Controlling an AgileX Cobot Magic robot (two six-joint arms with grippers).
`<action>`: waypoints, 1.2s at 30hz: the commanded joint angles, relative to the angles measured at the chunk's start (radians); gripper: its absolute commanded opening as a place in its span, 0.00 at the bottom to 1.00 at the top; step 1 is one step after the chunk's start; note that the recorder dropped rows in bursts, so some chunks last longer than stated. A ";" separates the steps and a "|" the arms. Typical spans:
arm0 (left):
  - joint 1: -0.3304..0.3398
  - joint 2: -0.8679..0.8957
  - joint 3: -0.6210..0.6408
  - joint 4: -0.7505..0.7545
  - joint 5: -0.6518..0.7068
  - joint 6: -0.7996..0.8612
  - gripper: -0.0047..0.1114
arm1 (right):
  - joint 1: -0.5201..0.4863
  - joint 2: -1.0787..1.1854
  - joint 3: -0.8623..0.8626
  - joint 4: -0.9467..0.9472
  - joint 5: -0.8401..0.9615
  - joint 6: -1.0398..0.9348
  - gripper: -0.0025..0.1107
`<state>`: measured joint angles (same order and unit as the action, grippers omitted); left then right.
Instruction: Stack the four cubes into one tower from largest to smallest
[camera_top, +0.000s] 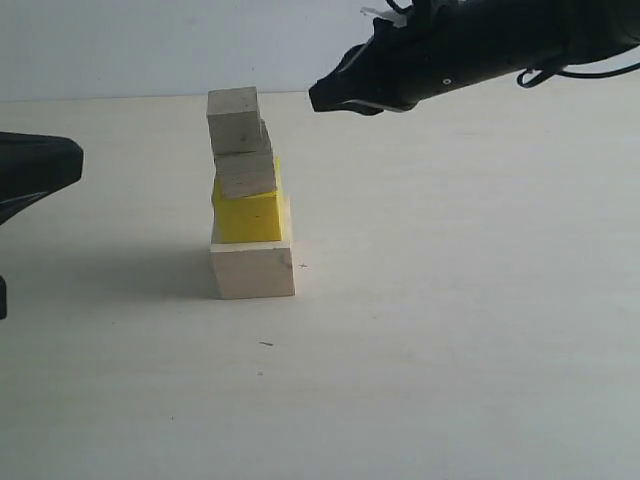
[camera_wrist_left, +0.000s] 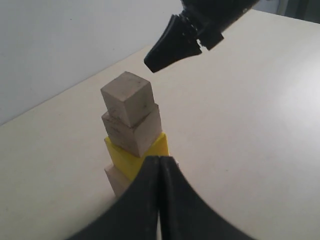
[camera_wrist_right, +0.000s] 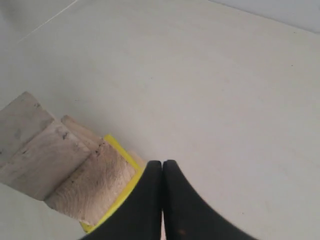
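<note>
The four cubes stand in one tower on the table. The large pale wooden cube (camera_top: 253, 268) is at the bottom, the yellow cube (camera_top: 248, 212) on it, then the medium wooden cube (camera_top: 245, 171), slightly tilted, and the small wooden cube (camera_top: 234, 118) on top. My right gripper (camera_top: 316, 98) hovers shut, empty, just right of the tower's top. My left gripper (camera_top: 70, 162) is shut and empty, well to the left of the tower. The left wrist view shows the small cube (camera_wrist_left: 127, 97), medium cube (camera_wrist_left: 134, 131), yellow cube (camera_wrist_left: 131, 159) and the left gripper (camera_wrist_left: 160, 159). In the right wrist view the right gripper (camera_wrist_right: 162, 164) sits beside the medium cube (camera_wrist_right: 90, 187).
The pale table (camera_top: 450, 330) spreads around the tower, and a white wall (camera_top: 150, 45) rises behind it. A small dark speck (camera_top: 265, 343) lies in front of the tower.
</note>
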<state>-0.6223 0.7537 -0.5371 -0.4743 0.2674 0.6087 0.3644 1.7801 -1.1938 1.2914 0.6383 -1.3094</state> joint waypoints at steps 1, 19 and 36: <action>-0.005 -0.007 0.001 0.001 -0.049 -0.011 0.04 | 0.002 0.000 0.031 0.063 0.002 -0.052 0.02; -0.005 0.080 0.001 0.001 -0.084 -0.011 0.04 | 0.020 0.060 0.041 0.050 0.127 -0.048 0.02; -0.005 0.080 0.001 0.010 -0.129 -0.011 0.04 | 0.072 0.062 0.041 -0.007 0.136 -0.015 0.02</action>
<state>-0.6223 0.8300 -0.5371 -0.4685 0.1548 0.6087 0.4344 1.8428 -1.1574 1.2884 0.7919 -1.3215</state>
